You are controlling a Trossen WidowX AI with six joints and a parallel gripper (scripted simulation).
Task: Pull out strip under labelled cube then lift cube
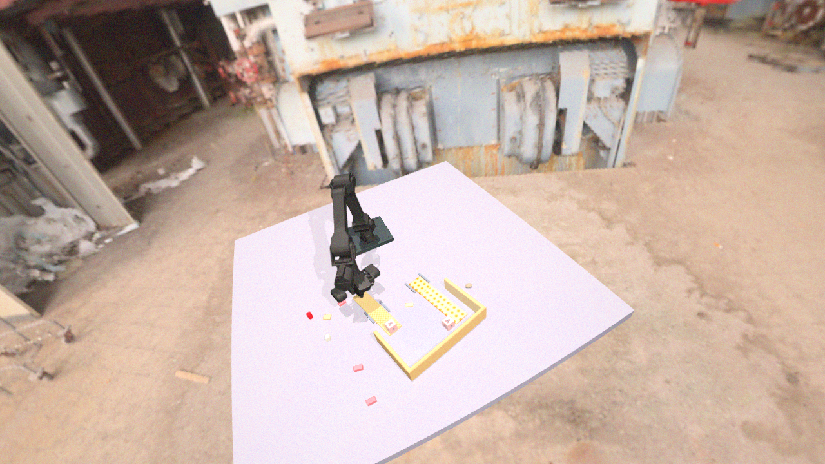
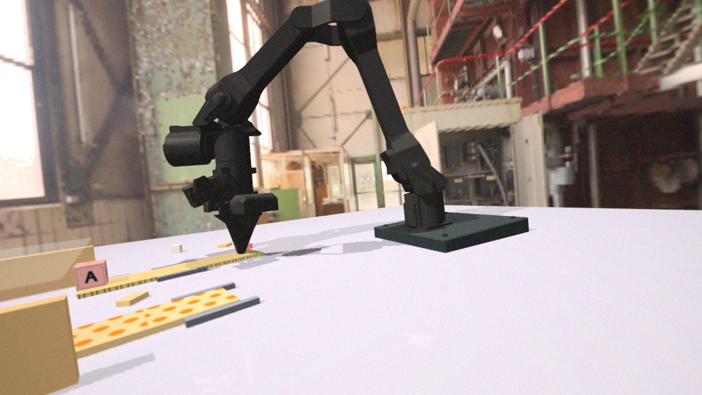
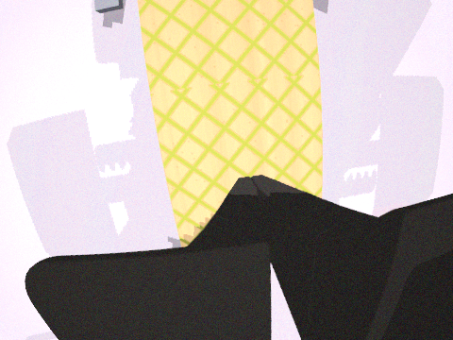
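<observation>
A single black capital "A" reads on the side face of the pink cube [image 2: 90, 275] at the lower left of the exterior view. In the top view two small cubes carry marks too small to read. No other writing is legible

A black arm [image 2: 313, 44] arches up from its base and bends down, wrist vertical. Its gripper [image 2: 241, 248] points straight down, fingers pressed fully together, holding nothing between them.
</observation>
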